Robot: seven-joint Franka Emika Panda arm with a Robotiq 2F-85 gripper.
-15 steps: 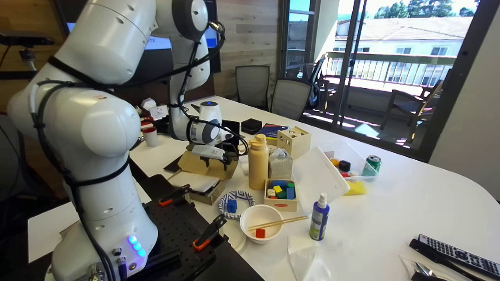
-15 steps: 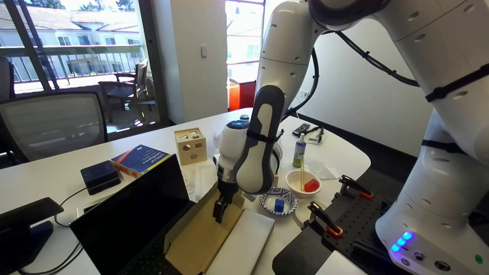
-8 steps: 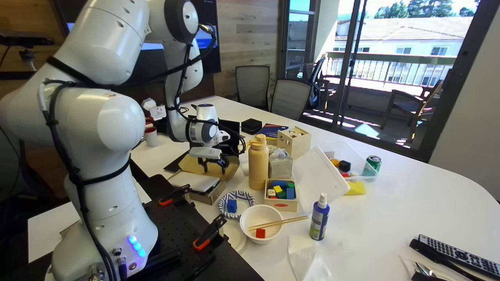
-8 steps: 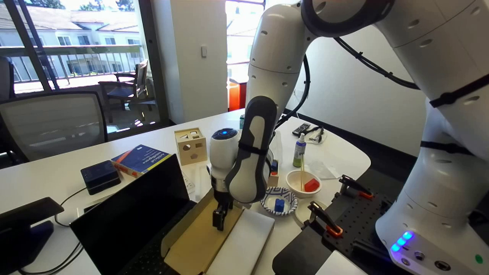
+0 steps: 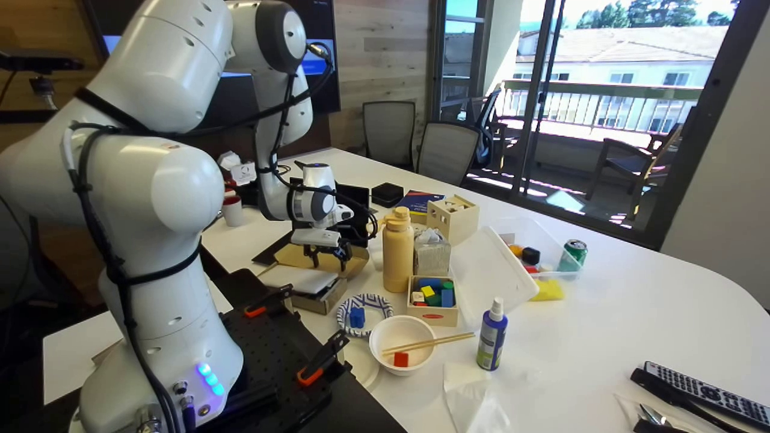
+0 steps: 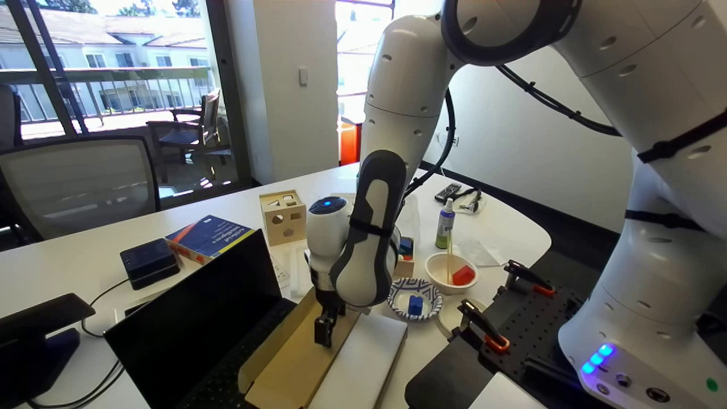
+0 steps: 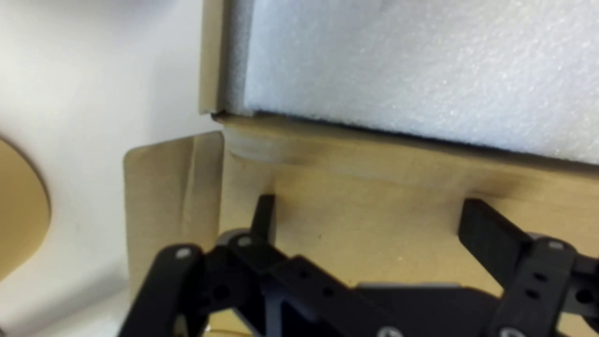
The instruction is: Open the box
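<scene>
Beneath the gripper [image 7: 369,201] spreads the white table [image 5: 577,349], and directly under the gripper lies the box [image 5: 335,296], open, its tan lid [image 6: 292,369] folded back below the fingers [image 7: 491,238], a white foam-like sheet [image 7: 421,70] lying in it just beside them. A yellow bottle [image 5: 398,255] stands near the gripper. The fingers are spread wide, holding nothing; whether they touch the lid I cannot tell.

one cardboard box [image 6: 295,363], two wooden boxes [image 5: 446,317], two bottles [image 5: 397,258], two clamps [image 5: 325,358], two chopsticks [image 5: 430,343], one laptop [image 6: 196,318]
</scene>
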